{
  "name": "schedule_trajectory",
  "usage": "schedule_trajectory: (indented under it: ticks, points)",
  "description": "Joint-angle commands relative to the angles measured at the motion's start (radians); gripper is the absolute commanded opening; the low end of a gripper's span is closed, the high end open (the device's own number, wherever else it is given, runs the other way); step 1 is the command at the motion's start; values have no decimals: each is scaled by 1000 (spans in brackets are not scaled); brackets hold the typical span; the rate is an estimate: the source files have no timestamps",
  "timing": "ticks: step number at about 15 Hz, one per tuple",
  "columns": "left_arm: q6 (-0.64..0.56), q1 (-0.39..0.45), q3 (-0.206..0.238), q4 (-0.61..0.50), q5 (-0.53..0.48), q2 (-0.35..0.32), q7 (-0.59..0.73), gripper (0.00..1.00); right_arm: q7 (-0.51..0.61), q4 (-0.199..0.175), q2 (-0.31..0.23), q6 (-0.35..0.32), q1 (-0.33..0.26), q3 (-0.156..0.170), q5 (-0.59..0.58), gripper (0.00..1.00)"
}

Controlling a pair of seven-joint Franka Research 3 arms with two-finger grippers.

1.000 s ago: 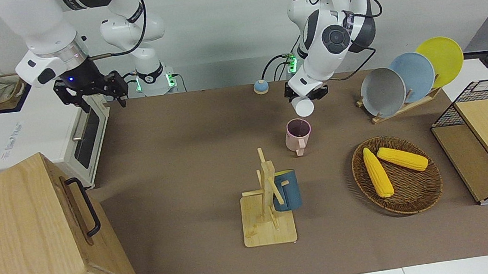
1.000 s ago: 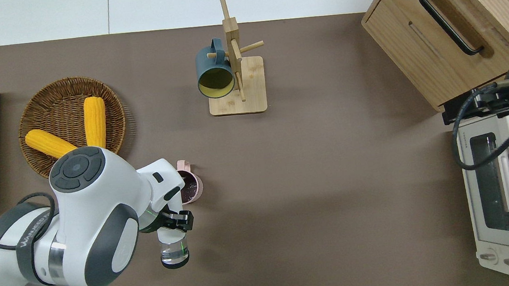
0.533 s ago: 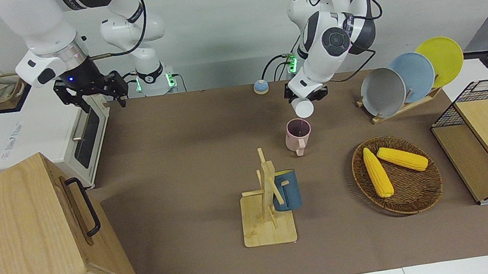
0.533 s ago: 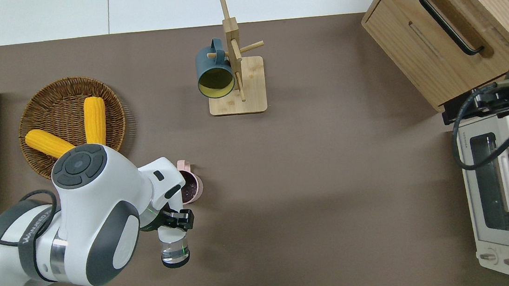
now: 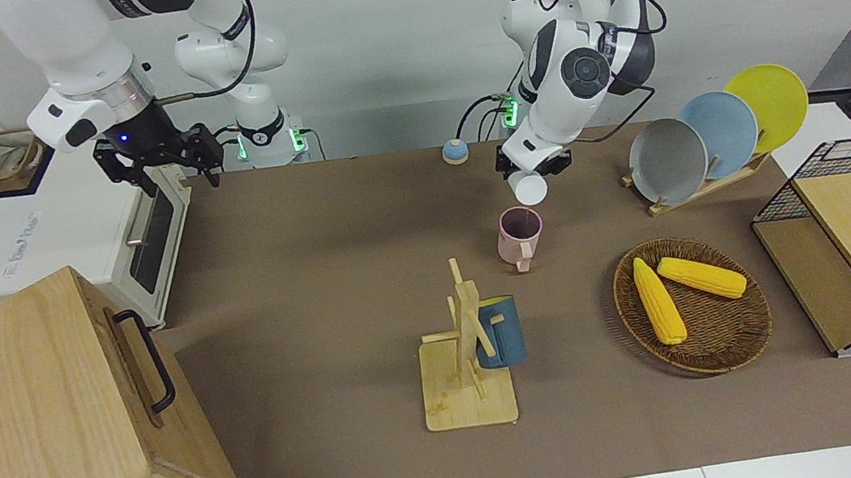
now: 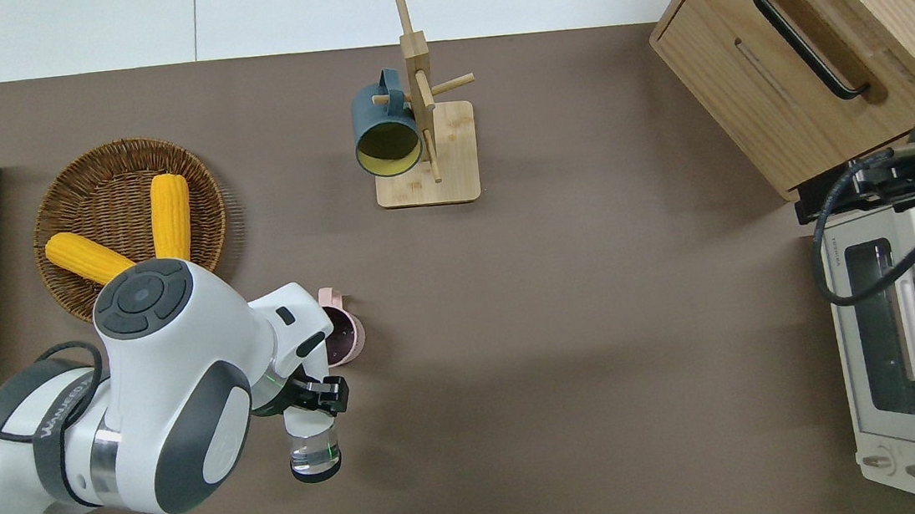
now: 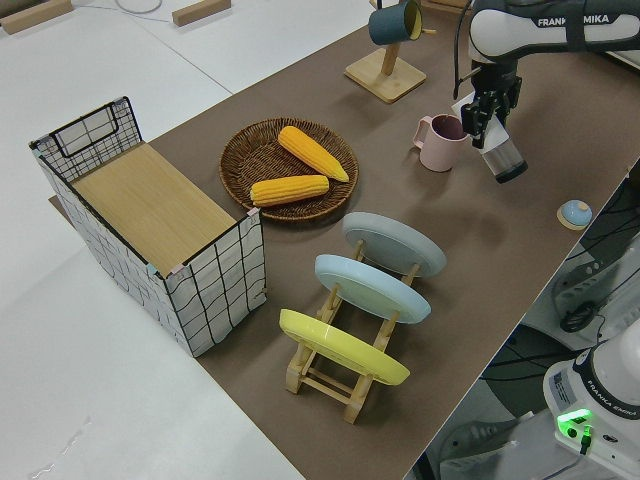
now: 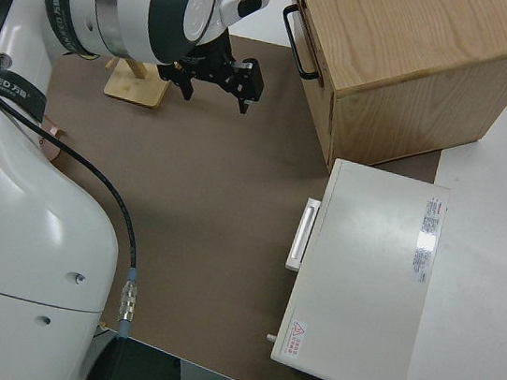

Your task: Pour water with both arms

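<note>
Hiding the pink mug's [image 6: 345,337] rim: left claw [image 6: 313,395].

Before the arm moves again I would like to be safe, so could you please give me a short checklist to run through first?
1. Left gripper shut on the clear bottle: ok.
2. Pink mug upright, mouth open: ok.
3. Bottle over the mug: not ok; the overhead view shows it tilted over bare table beside the mug.
4. Water left in the bottle: cannot tell.
5. Right gripper open, its arm parked: ok.
</note>
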Motion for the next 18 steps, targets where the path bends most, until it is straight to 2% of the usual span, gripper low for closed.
schedule_trajectory:
  ticks: [1,12,15,18]
  points:
    - [-42,-5,-3,36,16,-5,-24,24,-23,-12,-13,8,-9,3,20,992]
    - [-53,-2,-1,30,16,-39,-23,24,-23,-12,-13,8,-9,3,20,992]
    - [74,-2,-4,-77,25,-126,6,24,-23,-12,-13,8,-9,3,20,992]
    - [189,-9,-12,-157,36,-171,15,24,-23,-12,-13,8,-9,5,20,992]
